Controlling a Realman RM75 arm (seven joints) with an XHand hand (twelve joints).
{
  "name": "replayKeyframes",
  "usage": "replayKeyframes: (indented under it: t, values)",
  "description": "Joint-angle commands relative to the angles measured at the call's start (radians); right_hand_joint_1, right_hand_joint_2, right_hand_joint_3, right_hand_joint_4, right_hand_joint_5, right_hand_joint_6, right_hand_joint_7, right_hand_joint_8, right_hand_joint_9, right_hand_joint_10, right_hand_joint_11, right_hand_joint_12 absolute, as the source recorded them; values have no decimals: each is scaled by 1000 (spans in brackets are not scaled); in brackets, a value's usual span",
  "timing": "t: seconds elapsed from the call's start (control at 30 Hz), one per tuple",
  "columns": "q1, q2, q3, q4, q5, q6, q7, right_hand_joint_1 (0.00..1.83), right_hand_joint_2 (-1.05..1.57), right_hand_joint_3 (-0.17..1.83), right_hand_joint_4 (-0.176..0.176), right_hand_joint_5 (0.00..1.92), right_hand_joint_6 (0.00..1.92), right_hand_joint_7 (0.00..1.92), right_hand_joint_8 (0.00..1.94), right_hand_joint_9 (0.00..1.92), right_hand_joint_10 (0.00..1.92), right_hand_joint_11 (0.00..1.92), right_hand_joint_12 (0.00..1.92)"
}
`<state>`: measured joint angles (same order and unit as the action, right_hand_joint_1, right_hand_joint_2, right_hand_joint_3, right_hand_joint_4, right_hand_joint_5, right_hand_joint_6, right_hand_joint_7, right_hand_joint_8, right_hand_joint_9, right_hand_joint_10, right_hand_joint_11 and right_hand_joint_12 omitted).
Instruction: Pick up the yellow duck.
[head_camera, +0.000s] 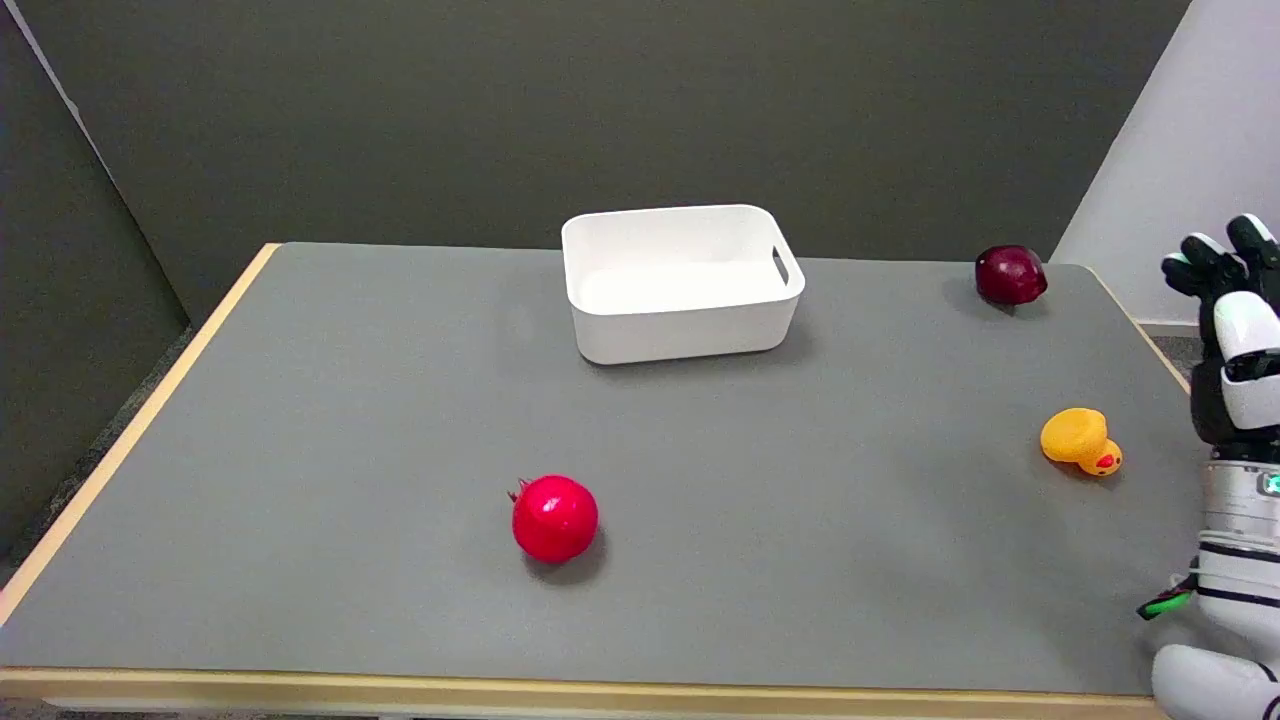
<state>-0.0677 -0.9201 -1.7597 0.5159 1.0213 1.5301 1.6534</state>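
Wood trim runs along the near edge of the grey tabletop (300, 450), and the same pale strip lines its left edge. Closest to that near edge, a little left of the middle, sits a bright red pomegranate (554, 517) with its small crown turned to the left; its shadow falls on the grey surface beside it.

At the right edge, the white right arm rises from the near right corner, and the robot hand (1232, 335) stands upright at the picture's border, partly cut off. Its black fingertips (1198, 255) point upward and are apart, and nothing is in its grasp.

Just beside that hand, toward the middle of the tabletop, lies the yellow duck (1078, 439). It is close to the right edge, about halfway between near and far, tipped onto its side with its orange-red beak toward the right. The duck and the hand are near each other but not touching.

Farther back, a white bin (683, 325) stands near the far edge, about the middle, with a handle slot in its right wall. In the far right corner rests a dark red apple (1010, 274).
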Motion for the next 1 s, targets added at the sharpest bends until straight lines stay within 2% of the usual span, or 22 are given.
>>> replayKeyframes:
  t: [0.03, 0.13, 0.2, 0.27, 0.33, 0.5, 0.57, 1.0]
  values:
    - [1, 8, 58, -145, 3, -37, -89, 383, 709, 965, 1, 176, 409, 379, 483, 333, 870, 66, 1203]
    - [0, 32, 60, -155, -28, -20, -184, 391, 708, 964, 1, 178, 411, 382, 485, 336, 875, 68, 1208]
    - [-2, 50, 61, -170, -63, 1, -254, 466, 735, 864, 1, 195, 392, 403, 457, 331, 919, 67, 1241]
    - [-6, 66, 61, -195, -105, 25, -321, 488, 736, 845, 1, 202, 392, 411, 457, 333, 936, 69, 1251]
    - [-20, 76, 61, -206, -137, 31, -354, 514, 720, 843, -11, 218, 410, 427, 489, 346, 977, 76, 1261]
    - [-91, 70, 84, -197, -138, 28, -363, 539, 697, 842, -36, 245, 446, 451, 548, 366, 1031, 94, 1287]
    - [-120, 60, 100, -189, -141, 45, -364, 475, 666, 938, -41, 235, 489, 444, 580, 386, 996, 106, 1272]
    - [-272, 18, 99, -182, -233, 67, -416, 451, 644, 925, -53, 244, 503, 422, 580, 355, 977, 107, 1283]
